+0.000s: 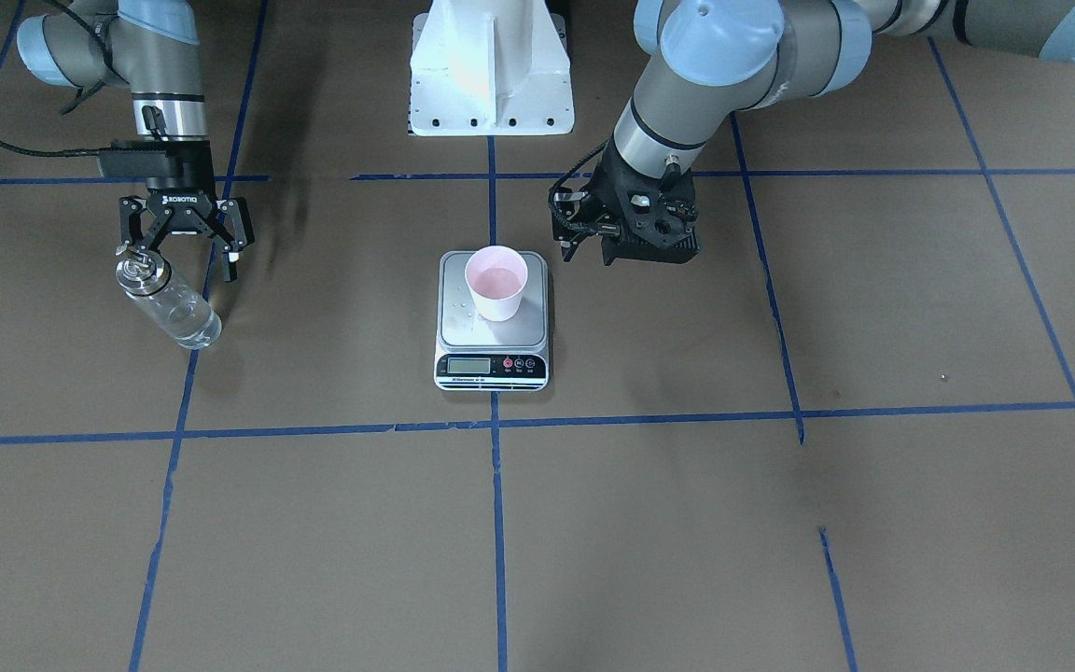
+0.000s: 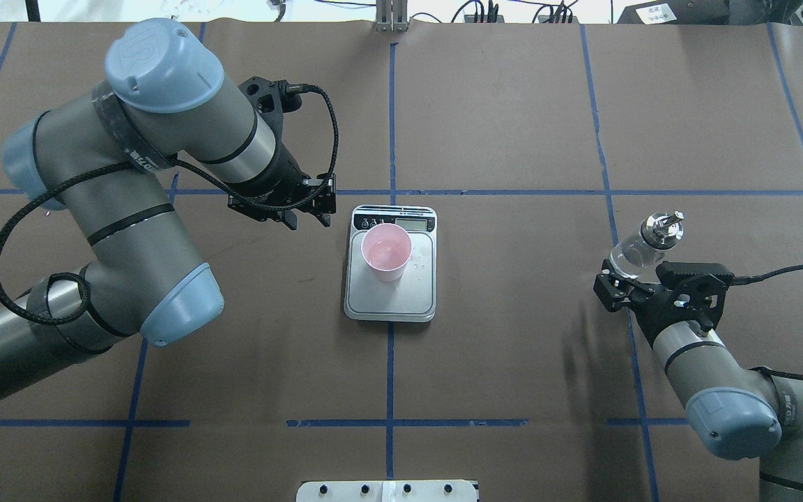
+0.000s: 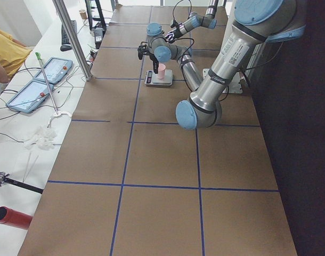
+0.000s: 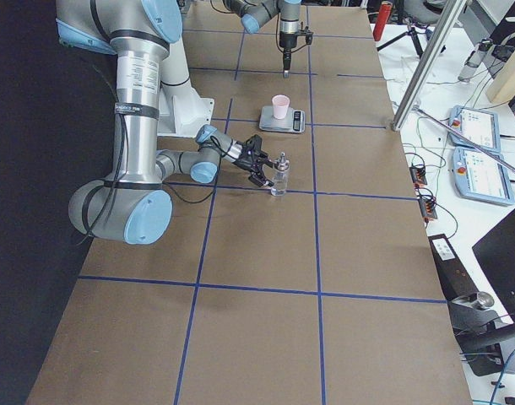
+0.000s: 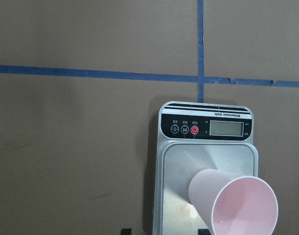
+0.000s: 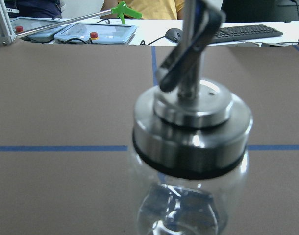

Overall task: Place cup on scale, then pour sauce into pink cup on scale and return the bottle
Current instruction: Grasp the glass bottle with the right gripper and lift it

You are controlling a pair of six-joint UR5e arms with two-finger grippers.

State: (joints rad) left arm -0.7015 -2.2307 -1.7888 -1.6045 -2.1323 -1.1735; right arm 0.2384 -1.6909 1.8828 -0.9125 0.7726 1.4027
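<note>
The pink cup (image 1: pixel 496 283) stands upright on the silver scale (image 1: pixel 491 369); it also shows in the overhead view (image 2: pixel 387 251) and the left wrist view (image 5: pixel 235 205). Small droplets lie on the platform. My left gripper (image 2: pixel 309 215) hangs open and empty just beside the scale, on the robot's left. The clear glass bottle (image 1: pixel 169 303) with its silver spout cap (image 6: pixel 191 125) stands on the table far to the robot's right, clear liquid inside. My right gripper (image 1: pixel 185 257) is open, its fingers spread wide just short of the bottle without gripping it.
Blue tape lines grid the brown table (image 2: pixel 499 362). The white robot base (image 1: pixel 491 70) stands behind the scale. Past the table's far edge, a side bench holds tablets (image 4: pixel 477 173), a keyboard (image 6: pixel 247 32) and cables, and an operator in yellow (image 3: pixel 8 53) sits there.
</note>
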